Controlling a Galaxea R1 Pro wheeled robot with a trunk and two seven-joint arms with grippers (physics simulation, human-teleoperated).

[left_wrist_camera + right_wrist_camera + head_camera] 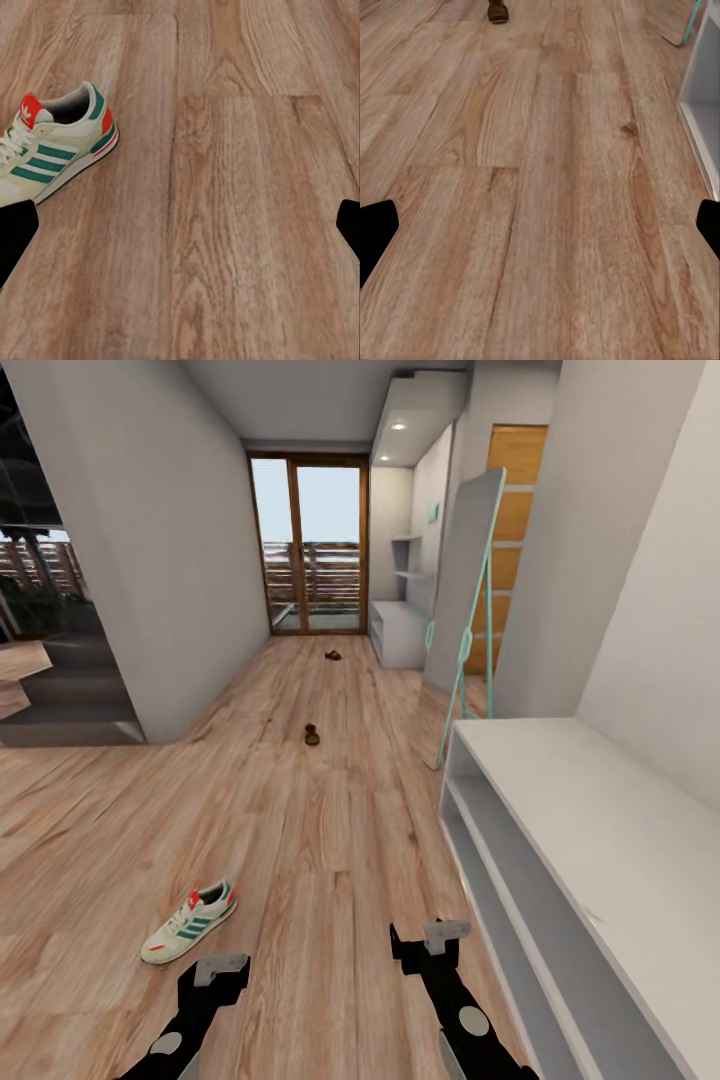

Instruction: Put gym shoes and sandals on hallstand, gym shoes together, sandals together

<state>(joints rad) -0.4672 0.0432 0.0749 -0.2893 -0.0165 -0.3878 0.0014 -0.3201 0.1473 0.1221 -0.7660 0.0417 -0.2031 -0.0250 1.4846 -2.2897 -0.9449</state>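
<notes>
One gym shoe [190, 923], white with green stripes and a red heel patch, lies on the corridor floor [330, 830] at the front left. The same gym shoe [52, 146] shows in the left wrist view, just beyond one fingertip. My left gripper [215, 972] [180, 229] hangs open right beside it, nothing between its fingers. My right gripper [430, 945] [540, 229] is open over bare planks, close to the hallstand [560, 830] along the right wall. Its top and shelves are bare. A dark brown sandal [312, 734] [498, 11] lies mid-corridor, another sandal [333, 654] farther down.
A tall mirror with a teal frame [465, 620] stands on its own legs at the right past the hallstand. A glass door [310, 550] closes the corridor's far end, with a grey cabinet [400, 635] beside it. Steps [60, 705] and a wall corner [170, 610] stand at the left.
</notes>
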